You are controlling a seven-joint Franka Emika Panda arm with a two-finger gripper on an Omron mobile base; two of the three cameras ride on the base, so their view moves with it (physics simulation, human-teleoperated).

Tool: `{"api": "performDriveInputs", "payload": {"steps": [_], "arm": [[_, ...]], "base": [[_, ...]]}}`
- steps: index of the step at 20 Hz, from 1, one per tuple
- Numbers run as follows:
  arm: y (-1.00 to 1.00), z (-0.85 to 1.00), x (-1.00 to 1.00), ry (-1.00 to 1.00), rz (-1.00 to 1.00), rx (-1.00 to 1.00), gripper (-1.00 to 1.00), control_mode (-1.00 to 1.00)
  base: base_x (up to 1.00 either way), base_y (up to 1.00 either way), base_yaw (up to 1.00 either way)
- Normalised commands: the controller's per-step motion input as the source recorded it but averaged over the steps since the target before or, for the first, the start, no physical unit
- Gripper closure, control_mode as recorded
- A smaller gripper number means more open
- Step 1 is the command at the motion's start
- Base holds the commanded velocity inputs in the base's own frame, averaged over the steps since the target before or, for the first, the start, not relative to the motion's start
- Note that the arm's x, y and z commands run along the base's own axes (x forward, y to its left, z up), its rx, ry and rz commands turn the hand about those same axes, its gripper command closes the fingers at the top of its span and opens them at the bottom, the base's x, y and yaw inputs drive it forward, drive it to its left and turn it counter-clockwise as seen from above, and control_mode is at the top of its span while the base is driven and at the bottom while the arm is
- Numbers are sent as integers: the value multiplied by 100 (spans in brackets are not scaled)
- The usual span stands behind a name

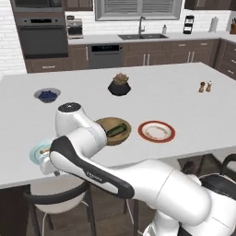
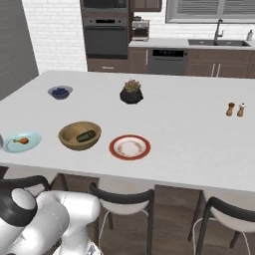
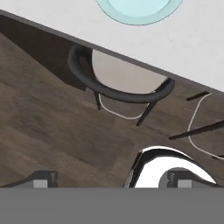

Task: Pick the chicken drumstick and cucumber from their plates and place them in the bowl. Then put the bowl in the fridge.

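The tan wooden bowl (image 1: pixel 110 133) (image 2: pixel 79 135) stands on the white island with the dark green cucumber (image 1: pixel 117 130) (image 2: pixel 85 135) lying inside it. To its left the pale blue plate (image 1: pixel 36 153) (image 2: pixel 21 144) (image 3: pixel 135 11) holds the small orange-brown chicken drumstick (image 2: pixel 20 141) (image 1: pixel 44 150). The white plate with the red rim (image 1: pixel 156 131) (image 2: pixel 130 147) is bare. My gripper (image 3: pixel 111 179) is open and holds nothing. It hangs off the island's front edge just short of the blue plate, above a stool. A tall grey face at the far left looks like the fridge (image 2: pixel 15 45).
A grey bowl of blueberries (image 1: pixel 47 95) (image 2: pixel 60 92), a black plant pot (image 1: pixel 119 85) (image 2: pixel 131 92) and two shakers (image 1: pixel 205 86) (image 2: pixel 235 109) stand farther back. Dark-backed stools (image 3: pixel 118 83) (image 2: pixel 124 201) line the island's near side. My arm crosses low in front of the blue plate.
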Motion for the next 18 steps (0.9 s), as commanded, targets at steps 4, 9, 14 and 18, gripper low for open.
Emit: {"api": "performDriveInputs", "payload": {"steps": [4,9,14,18], "arm": [[0,0,0,0,0,0,-100,100],[0,0,0,0,0,0,-100,100],[0,0,0,0,0,0,-100,100],[0,0,0,0,0,0,-100,100]], "base": [[-3,92,-20],[64,23,-11],[100,-21,4],[93,-18,11]]}}
